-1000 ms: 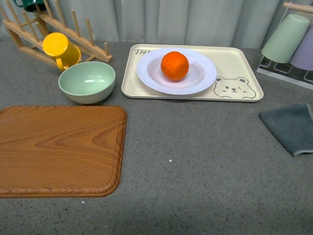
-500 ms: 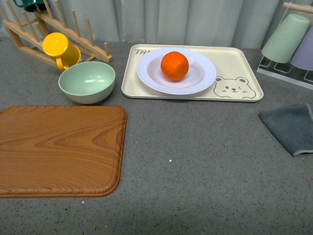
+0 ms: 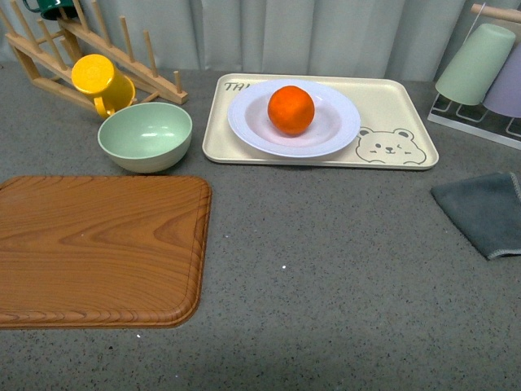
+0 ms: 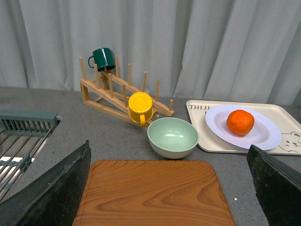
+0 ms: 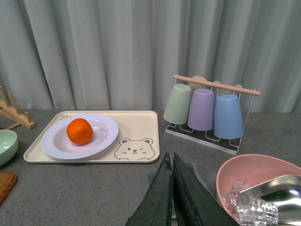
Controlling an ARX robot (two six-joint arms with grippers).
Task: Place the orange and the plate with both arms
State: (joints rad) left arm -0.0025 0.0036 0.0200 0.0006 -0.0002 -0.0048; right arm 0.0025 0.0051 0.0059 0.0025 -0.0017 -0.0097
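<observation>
The orange [image 3: 291, 110] sits loose in the plate [image 3: 338, 122]; tilting it may roll it off. Left fingers [image 4: 56, 188] open, right fingers [image 5: 171, 197] closed, empty.

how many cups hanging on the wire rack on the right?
3 clearly seen: green cup, purple cup, blue cup, side by side upside down under the wooden bar. A pale one behind may be a fourth.

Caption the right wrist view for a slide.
Shut right gripper is to the right of the orange on the plate, resting on the bear tray.

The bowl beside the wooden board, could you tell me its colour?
The bowl is pale green, clearest in the front view.
</observation>
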